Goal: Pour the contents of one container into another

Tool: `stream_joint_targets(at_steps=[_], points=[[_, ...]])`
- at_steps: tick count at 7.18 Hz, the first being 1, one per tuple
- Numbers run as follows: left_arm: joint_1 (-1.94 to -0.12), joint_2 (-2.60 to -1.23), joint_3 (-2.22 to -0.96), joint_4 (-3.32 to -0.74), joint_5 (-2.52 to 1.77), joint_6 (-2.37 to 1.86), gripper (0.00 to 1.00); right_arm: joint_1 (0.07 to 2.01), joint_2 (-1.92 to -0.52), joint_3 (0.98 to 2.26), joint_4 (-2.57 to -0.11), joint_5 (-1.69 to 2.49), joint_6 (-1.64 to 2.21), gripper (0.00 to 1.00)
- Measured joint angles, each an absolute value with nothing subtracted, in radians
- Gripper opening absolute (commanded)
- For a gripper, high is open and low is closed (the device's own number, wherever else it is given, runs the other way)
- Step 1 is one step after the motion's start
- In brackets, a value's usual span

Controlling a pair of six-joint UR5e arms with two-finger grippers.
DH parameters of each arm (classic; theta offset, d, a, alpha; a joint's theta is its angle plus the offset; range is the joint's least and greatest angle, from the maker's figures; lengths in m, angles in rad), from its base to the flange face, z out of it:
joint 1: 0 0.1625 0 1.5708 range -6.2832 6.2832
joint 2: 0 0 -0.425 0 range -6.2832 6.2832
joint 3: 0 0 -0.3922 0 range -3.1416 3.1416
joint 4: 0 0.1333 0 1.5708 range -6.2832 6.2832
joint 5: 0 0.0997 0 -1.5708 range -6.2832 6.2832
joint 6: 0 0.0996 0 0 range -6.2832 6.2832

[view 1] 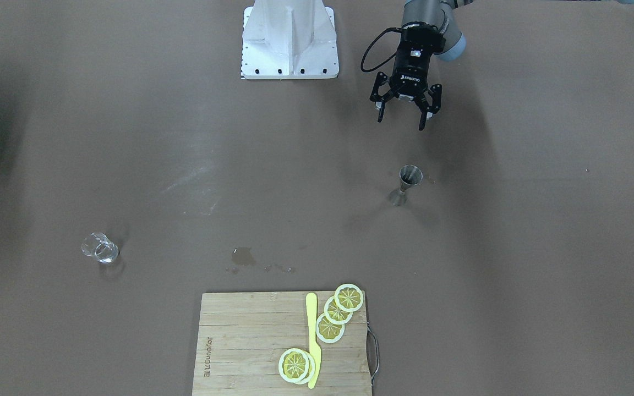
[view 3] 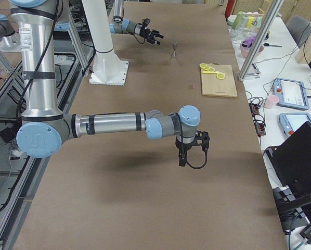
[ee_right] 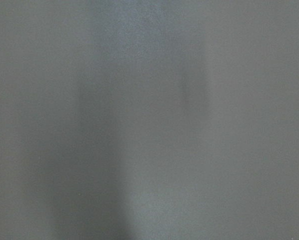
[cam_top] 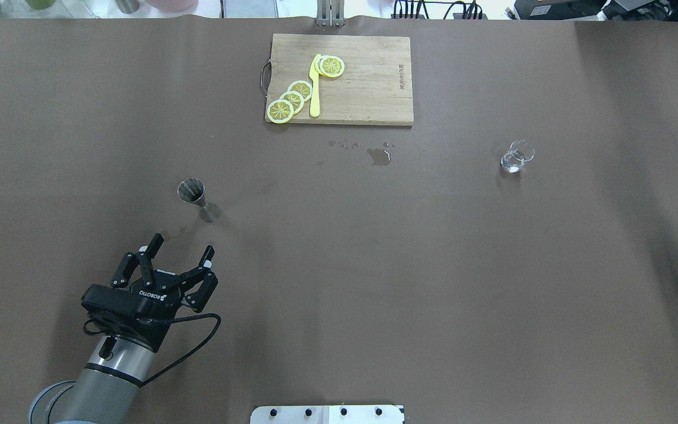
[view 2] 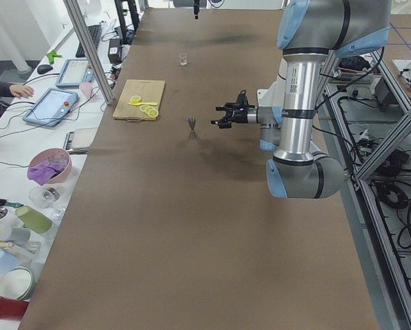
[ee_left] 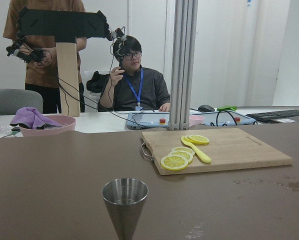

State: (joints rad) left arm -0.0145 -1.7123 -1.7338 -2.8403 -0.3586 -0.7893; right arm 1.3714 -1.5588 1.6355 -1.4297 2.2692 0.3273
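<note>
The silver metal jigger (cam_top: 195, 197) stands upright on the brown table, left of centre, and also shows as the jigger (view 1: 405, 184) in the front view. In the left wrist view the jigger (ee_left: 124, 205) fills the lower middle, straight ahead of the camera. My left gripper (cam_top: 181, 247) hovers open and empty a short way on the robot's side of it, fingers pointing toward it. The clear glass (cam_top: 515, 156) stands far off to the right, seen too as the glass (view 1: 99, 247). My right gripper (view 3: 182, 157) shows only in the side views; it is open.
A wooden cutting board (cam_top: 368, 82) with lemon slices (cam_top: 292, 100) and a yellow knife (cam_top: 315, 88) lies at the far middle. A small puddle (cam_top: 379, 155) and drops wet the table just before it. The robot's white base (view 1: 289, 38) is at the near edge.
</note>
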Motion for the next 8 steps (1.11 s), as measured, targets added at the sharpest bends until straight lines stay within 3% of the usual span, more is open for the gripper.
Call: stream_joint_targets(at_steps=[3,8], points=[[-0.027,-1.727,-1.810,-2.802,-0.372,-0.726,0.95,1.371,-1.559,1.634,-1.413,2.273,0.328,1.00],[-0.098,-1.839,-1.831,-2.646,-0.437,-0.721,0.95,1.371,-1.557,1.634,-1.413,2.275,0.328,1.00]])
